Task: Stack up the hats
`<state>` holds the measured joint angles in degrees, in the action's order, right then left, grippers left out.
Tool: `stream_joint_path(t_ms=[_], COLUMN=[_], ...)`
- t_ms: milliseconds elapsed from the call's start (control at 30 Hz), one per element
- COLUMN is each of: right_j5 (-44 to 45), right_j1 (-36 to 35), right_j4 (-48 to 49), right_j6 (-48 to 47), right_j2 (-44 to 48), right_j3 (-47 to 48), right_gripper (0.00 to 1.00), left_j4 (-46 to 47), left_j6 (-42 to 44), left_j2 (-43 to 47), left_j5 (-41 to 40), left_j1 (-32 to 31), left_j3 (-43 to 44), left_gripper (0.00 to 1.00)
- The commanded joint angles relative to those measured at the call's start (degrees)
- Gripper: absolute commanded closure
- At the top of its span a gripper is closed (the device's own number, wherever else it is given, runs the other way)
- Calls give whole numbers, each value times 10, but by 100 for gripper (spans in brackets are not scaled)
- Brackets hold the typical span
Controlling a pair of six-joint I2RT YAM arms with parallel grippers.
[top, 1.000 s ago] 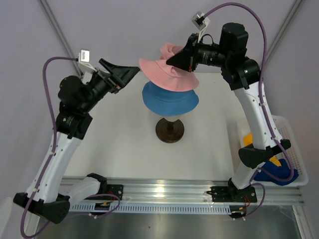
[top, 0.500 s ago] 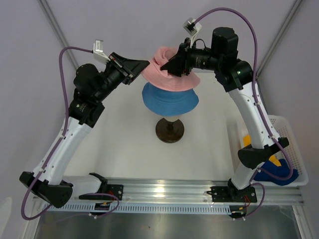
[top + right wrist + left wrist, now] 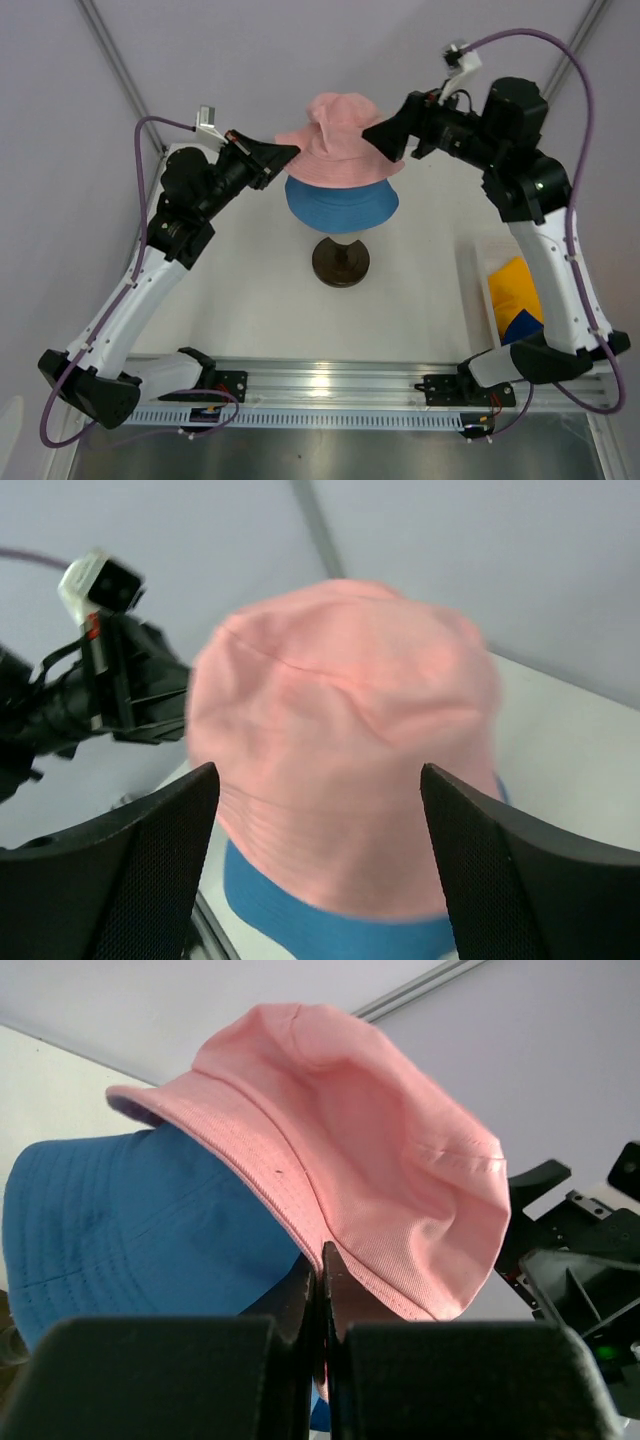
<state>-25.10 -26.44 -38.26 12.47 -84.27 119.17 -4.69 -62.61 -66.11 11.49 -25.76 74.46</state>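
A pink hat [image 3: 340, 140] sits on top of a light blue hat [image 3: 340, 203], which rests on the head form with its dark round base [image 3: 340, 262]. My left gripper [image 3: 287, 152] is shut on the pink hat's left brim. In the left wrist view the closed tips [image 3: 323, 1258] pinch the brim edge of the pink hat [image 3: 350, 1130], above the blue hat [image 3: 130, 1220]. My right gripper [image 3: 384, 140] stands open just off the pink hat's right side. In its wrist view the gripper [image 3: 318, 772] frames the pink hat [image 3: 340, 720] without touching it, with the blue hat [image 3: 320, 935] below.
A white basket [image 3: 480, 290] at the right of the table holds a yellow-orange hat [image 3: 515, 285] and a navy hat [image 3: 527, 325], partly hidden by the right arm. The metal rail [image 3: 330, 385] runs along the near edge.
My left gripper moved in and shut on the pink hat's brim. My right gripper let go, opened wide and drew back to the right. The pink hat settled over the blue one.
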Motion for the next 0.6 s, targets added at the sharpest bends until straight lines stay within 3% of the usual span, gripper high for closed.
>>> stream_joint_path(t_ms=[0,67,167,300,400,567], right_j5=[59,72,90,67,56,98], right_j1=[55,91,138,155,151,115], right_j4=[75,110,144,269,362,448], right_j6=[101,174,266,414,518,566], right_j2=[70,128,193,251,267,266], right_j3=[-100,-208,-297,-459,-517,-556], right_gripper=[15,15,15,15,15,14], left_j4=[39,43,67,71,74,83], left_j6=[-15,-18,-18,-11,-9,-9], left_j2=[33,41,58,70,75,82], left_j5=[-1,0,3,1,3,-2], left_j1=[-3,-4,-7,-15,-16,-18], left_j3=[-35,-54,-84,-104,-113,-125], left_gripper=[98,98,98,98,98,97])
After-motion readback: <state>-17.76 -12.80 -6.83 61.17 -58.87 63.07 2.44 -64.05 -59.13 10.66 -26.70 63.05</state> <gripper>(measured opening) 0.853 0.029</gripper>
